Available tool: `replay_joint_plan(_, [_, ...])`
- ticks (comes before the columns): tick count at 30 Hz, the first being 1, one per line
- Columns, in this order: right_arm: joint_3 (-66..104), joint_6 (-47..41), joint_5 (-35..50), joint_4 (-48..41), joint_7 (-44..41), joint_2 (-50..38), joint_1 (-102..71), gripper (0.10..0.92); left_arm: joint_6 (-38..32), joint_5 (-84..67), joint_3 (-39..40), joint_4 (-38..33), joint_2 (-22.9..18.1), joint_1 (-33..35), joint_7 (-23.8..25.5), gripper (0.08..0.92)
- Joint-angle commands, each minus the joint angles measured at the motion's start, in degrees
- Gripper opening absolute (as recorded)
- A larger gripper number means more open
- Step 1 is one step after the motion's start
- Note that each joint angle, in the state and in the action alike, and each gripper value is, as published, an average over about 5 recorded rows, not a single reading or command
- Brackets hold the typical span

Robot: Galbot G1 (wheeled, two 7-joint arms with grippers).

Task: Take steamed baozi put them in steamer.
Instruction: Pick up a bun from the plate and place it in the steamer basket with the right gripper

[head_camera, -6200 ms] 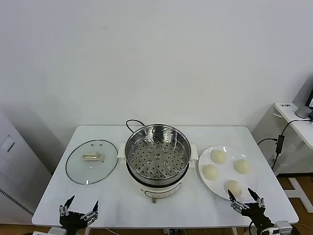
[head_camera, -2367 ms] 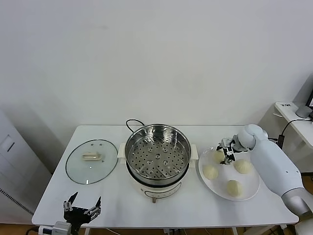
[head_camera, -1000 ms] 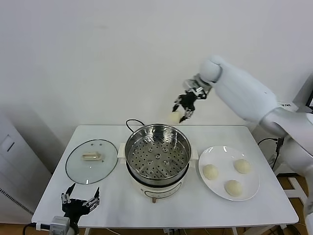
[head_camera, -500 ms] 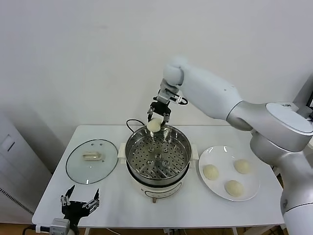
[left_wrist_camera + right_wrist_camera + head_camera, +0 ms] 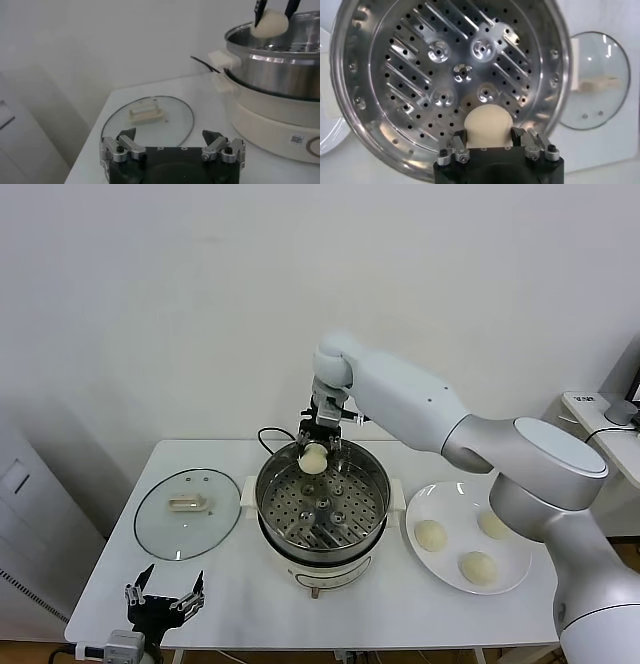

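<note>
Lowered from well above the rim, one baozi (image 5: 313, 460) hangs over the far side of the steamer (image 5: 322, 500), clenched in the right gripper (image 5: 316, 446); three remain on the plate (image 5: 445, 555). Left gripper (image 5: 163, 604) idles, spread wide.

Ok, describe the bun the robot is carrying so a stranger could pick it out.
Start at the steel steamer in the middle of the white table. Just above its far rim, the right gripper holds one cream-white baozi. Unlike the three buns on the white plate, it hangs in the air.
</note>
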Motion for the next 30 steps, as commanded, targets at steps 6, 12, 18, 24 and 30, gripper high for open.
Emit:
replay_joint_plan(6, [3.7,3.0,-9.2,-0.3,2.5,0.5,-5.5,0.568,0.0,0.0,0.0,0.7,-0.1,-0.2,0.1,0.823])
replay_joint_plan(12, [4.7,2.5,-10.9,-0.7,4.4,0.3,-6.1,0.569,0.0,0.1,0.2,0.9,-0.1,-0.3,0.1,0.823])
replay_joint_plan(18, [3.3,-0.3,-7.3,0.9,4.2,-0.7,-5.8,0.66,0.1,0.4,0.3,0.8,-0.2,-0.3,0.2,0.823])
replay_joint_plan(24, [2.6,-11.3,1.3,6.0,-1.4,-4.7,-1.6,0.803,0.2,0.5,0.2,0.8,-0.2,-0.3,0.3,0.823])
replay_joint_plan(30, [0.1,-36.9,16.1,15.7,-6.5,-14.3,7.2,0.822,0.5,0.6,0.8,0.8,-0.4,-0.5,0.6,0.823])
